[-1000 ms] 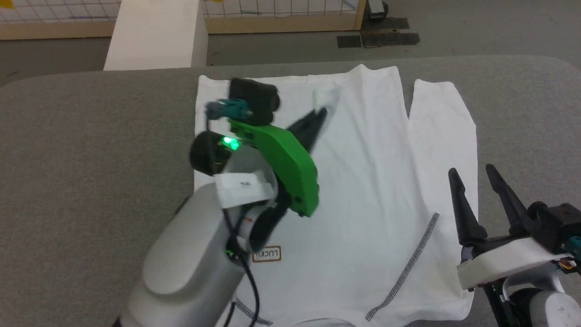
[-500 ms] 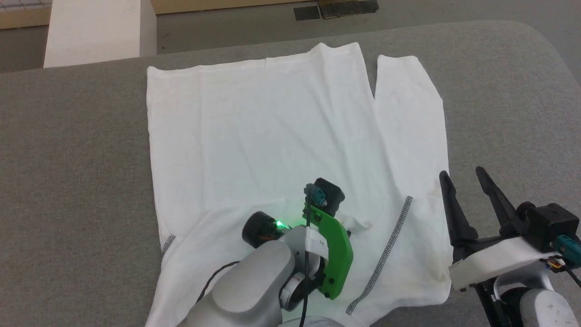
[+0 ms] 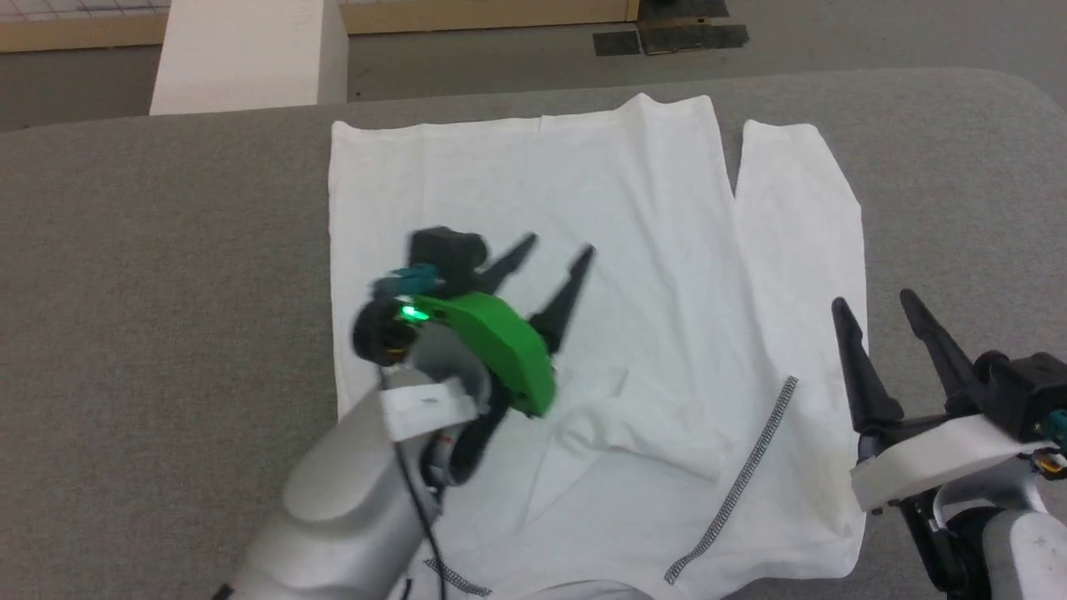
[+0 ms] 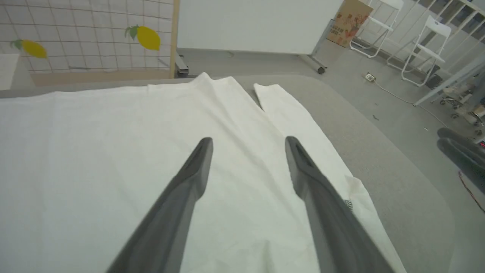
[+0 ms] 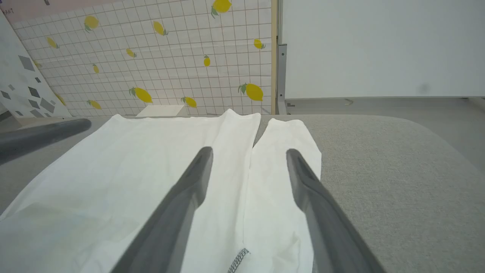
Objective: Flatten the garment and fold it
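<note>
1. Hovering over the near right edge of the grey worktop (image 3: pixel 167 292), the right claw (image 3: pixel 873 302) has its fingers spread wide with nothing between them, just as a second ago.
2. Close by, beside the grey zigzag seam (image 3: pixel 742 483), the left sleeve (image 3: pixel 642 433) now lies doubled across the chest of the garment (image 3: pixel 467 192), its end loose and slightly rumpled.
3. Just beyond, the left claw (image 3: pixel 560 250), pinched shut low over that spot half a second ago, has opened wide and lifted clear, and it holds nothing. I judge the first sleeve fold delivered.
4. The garment lies spread flat on the worktop, its hem at the far side.
5. Farther right, the right sleeve (image 3: pixel 800 217) lies straight alongside the body, not yet folded in. It is probably the next job.
6. Past the worktop stands a white box (image 3: pixel 242 58).
</note>
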{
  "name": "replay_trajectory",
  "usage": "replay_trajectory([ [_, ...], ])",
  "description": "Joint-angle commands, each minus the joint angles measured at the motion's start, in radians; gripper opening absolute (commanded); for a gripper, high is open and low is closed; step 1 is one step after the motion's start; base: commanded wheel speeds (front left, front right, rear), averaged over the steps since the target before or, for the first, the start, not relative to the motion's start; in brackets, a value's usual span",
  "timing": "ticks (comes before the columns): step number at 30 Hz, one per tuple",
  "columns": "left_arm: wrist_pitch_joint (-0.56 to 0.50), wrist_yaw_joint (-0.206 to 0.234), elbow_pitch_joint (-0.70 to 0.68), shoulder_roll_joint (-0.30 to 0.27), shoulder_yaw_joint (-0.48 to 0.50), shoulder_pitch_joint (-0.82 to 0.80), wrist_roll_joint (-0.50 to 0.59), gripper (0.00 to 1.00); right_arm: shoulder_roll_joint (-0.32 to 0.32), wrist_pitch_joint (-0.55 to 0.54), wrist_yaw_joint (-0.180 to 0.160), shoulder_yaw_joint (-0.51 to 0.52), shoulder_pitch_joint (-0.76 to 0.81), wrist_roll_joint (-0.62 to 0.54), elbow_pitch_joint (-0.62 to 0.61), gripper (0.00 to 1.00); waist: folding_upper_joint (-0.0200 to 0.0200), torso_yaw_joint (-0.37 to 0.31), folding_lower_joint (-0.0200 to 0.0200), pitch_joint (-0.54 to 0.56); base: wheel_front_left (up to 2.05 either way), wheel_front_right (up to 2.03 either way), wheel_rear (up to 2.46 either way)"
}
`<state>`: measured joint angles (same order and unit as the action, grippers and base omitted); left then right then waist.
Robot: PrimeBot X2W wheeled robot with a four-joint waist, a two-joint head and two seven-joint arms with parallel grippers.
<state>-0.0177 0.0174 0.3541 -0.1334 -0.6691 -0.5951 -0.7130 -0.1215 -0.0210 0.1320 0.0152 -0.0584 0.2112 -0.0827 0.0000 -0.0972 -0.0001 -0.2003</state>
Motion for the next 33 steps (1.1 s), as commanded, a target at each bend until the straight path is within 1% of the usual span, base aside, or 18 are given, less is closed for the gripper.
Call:
replay_trajectory([
  [1, 0.048, 0.014, -0.012, -0.033, 0.039, 0.014, -0.004, 1.00, -0.007, -0.001, -0.001, 0.008, -0.033, 0.005, 0.004, 1.00, 0.0000, 0.022, 0.0001, -0.006, 0.00, 0.00, 0.00],
  [4, 0.170, 0.037, -0.041, -0.089, 0.121, 0.051, -0.005, 1.00, -0.020, -0.012, -0.001, 0.032, -0.086, 0.005, 0.025, 1.00, 0.0000, 0.045, 0.0001, -0.023, 0.00, 0.00, 0.00],
  [6, 0.229, 0.049, -0.052, -0.121, 0.168, 0.078, -0.001, 1.00, -0.026, -0.035, -0.001, 0.045, -0.124, -0.002, 0.042, 1.00, 0.0000, 0.061, 0.0001, -0.040, 0.00, 0.00, 0.00],
  [10, 0.274, 0.070, -0.075, -0.171, 0.266, 0.131, 0.027, 1.00, -0.049, -0.092, -0.001, 0.081, -0.235, -0.004, 0.115, 1.00, 0.0000, 0.087, 0.0001, -0.088, 0.00, 0.00, 0.00],
  [13, 0.279, 0.077, -0.131, -0.176, 0.366, 0.169, 0.064, 1.00, -0.062, -0.141, -0.001, 0.121, -0.333, 0.000, 0.187, 1.00, 0.0000, 0.104, 0.0001, -0.132, 0.00, 0.00, 0.00],
  [16, 0.279, 0.061, -0.211, -0.152, 0.471, 0.221, 0.127, 1.00, -0.085, -0.206, -0.001, 0.178, -0.452, 0.003, 0.293, 1.00, 0.0000, 0.127, 0.0001, -0.187, 0.00, 0.00, 0.00],
  [19, 0.279, 0.035, -0.260, -0.124, 0.532, 0.248, 0.172, 1.00, -0.101, -0.263, -0.001, 0.235, -0.544, -0.002, 0.381, 1.00, 0.0000, 0.148, 0.0001, -0.236, 0.00, 0.00, 0.00],
  [23, 0.279, 0.000, -0.316, -0.067, 0.606, 0.265, 0.236, 1.00, -0.121, -0.361, -0.001, 0.317, -0.676, -0.057, 0.501, 1.00, 0.0000, 0.178, 0.0001, -0.307, 0.00, 0.00, 0.00],
  [29, 0.279, -0.044, -0.350, -0.002, 0.664, 0.265, 0.309, 1.00, -0.128, -0.504, -0.001, 0.403, -0.805, -0.163, 0.602, 1.00, 0.0000, 0.208, 0.0001, -0.378, 0.00, 0.00, 0.00],
  [33, 0.279, -0.070, -0.356, 0.023, 0.693, 0.258, 0.338, 1.00, -0.128, -0.577, -0.001, 0.412, -0.850, -0.207, 0.629, 1.00, 0.0000, 0.215, 0.0001, -0.403, 0.00, 0.00, 0.00],
])
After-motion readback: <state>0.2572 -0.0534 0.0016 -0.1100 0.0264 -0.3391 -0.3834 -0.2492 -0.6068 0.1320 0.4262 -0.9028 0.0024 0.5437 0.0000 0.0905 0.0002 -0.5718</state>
